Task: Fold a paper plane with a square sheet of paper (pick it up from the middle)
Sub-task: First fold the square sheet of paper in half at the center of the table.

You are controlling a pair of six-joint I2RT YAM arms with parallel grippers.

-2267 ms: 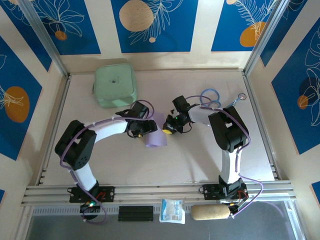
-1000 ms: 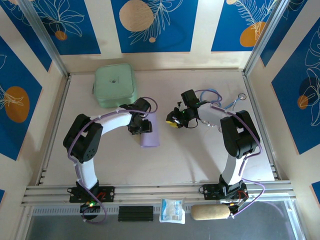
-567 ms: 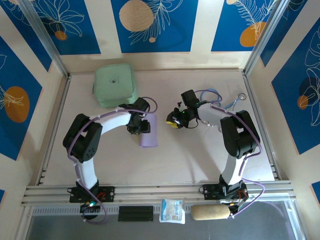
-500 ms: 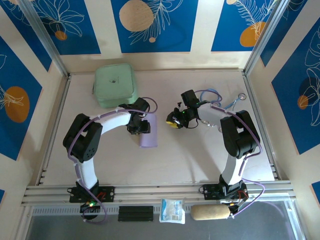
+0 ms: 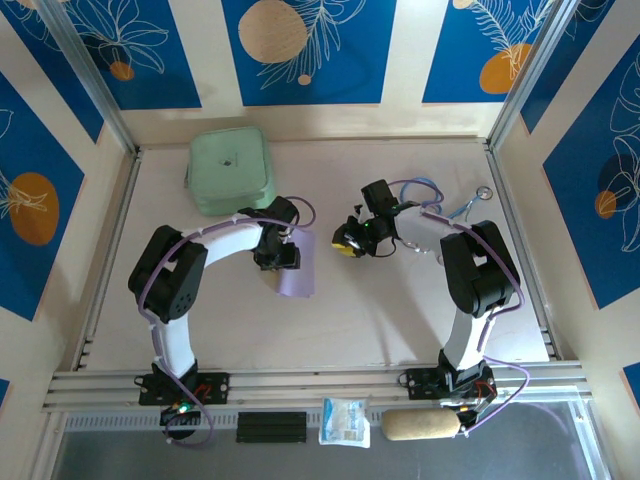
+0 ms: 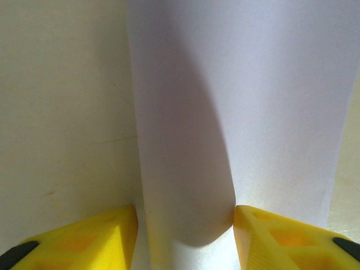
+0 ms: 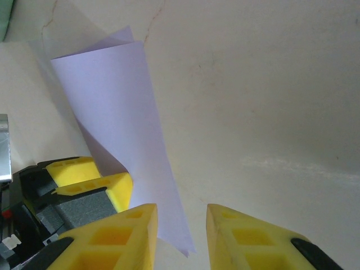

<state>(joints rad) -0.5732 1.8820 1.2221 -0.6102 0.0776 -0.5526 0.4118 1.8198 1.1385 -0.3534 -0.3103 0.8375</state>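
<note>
Left gripper (image 5: 283,256) is near mid-counter, a little left of centre, jaws part open at the edge of the sheet of paper (image 5: 299,274). The paper is pale lilac, plain, and folded over lengthwise into a narrow strip, with its long axis running roughly from the far edge toward the near edge of the counter (image 5: 400,320). In the left wrist view the paper bows between the two yellow fingers (image 6: 84,239); the fingers stand apart, one on either side of its left edge, a shadowed curve runs down the middle, and bare counter lies to the left. In the right wrist view the strip has the left gripper's fingers low on one side and casts a shadow on the counter beside it; I cannot tell whether the free end rests on the surface. Right gripper (image 5: 345,243) is just right of the strip, near but apart, pointing toward it. Its jaws are released with a narrow gap, nothing between them, and the strip's corner shows just ahead of that gap. Mint-green pouch (image 5: 230,170) lies by the far-left corner, not touching the paper. Loose cables (image 5: 425,190) lie toward the far-right corner
</note>
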